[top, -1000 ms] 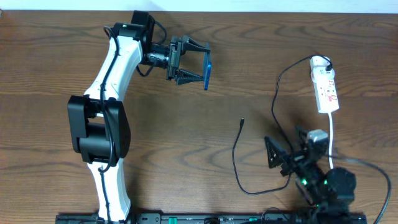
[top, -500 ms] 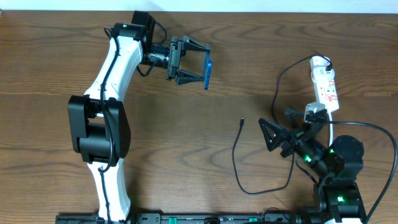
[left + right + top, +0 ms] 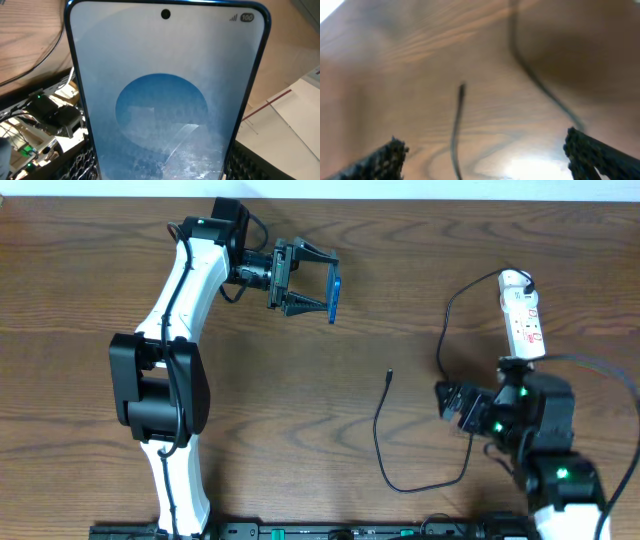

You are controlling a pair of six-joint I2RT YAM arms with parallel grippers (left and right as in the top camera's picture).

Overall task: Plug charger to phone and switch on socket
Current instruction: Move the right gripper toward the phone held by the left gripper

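Overhead view of a brown wooden table (image 3: 300, 410) with two robot arms.

- **Left arm:** It reaches toward 12 o'clock. The left gripper (image 3: 322, 283) clamps the phone (image 3: 334, 296) between its fingers, lifted off the table and standing on edge. In the left wrist view the phone's blue screen (image 3: 165, 100) fills the frame and faces the camera.
- **Socket:** The white socket (image 3: 524, 320) lies at 2 o'clock, well apart from the phone. Whether its switch is on cannot be told at this size.
- **Charger:** The thin black charger (image 3: 376, 425) loops across the table from the socket side. Its small plug tip lies free on the wood just right of centre, pointing toward 12 o'clock.
- **Right arm:** The right gripper (image 3: 450, 400) sits at 4 o'clock, near the tip and to its right. In the blurred right wrist view the right gripper (image 3: 487, 150) has its fingers spread wide with nothing between them. The cable (image 3: 455, 135) and its tip lie ahead on the table.

Progress looks early. The phone is picked up and presented, but the charger is not yet grasped, nothing is plugged into the phone, and no gripper is at the socket's switch. What likely remains is to grip the plug tip, bring it to the phone's port, push it in, then press the switch.
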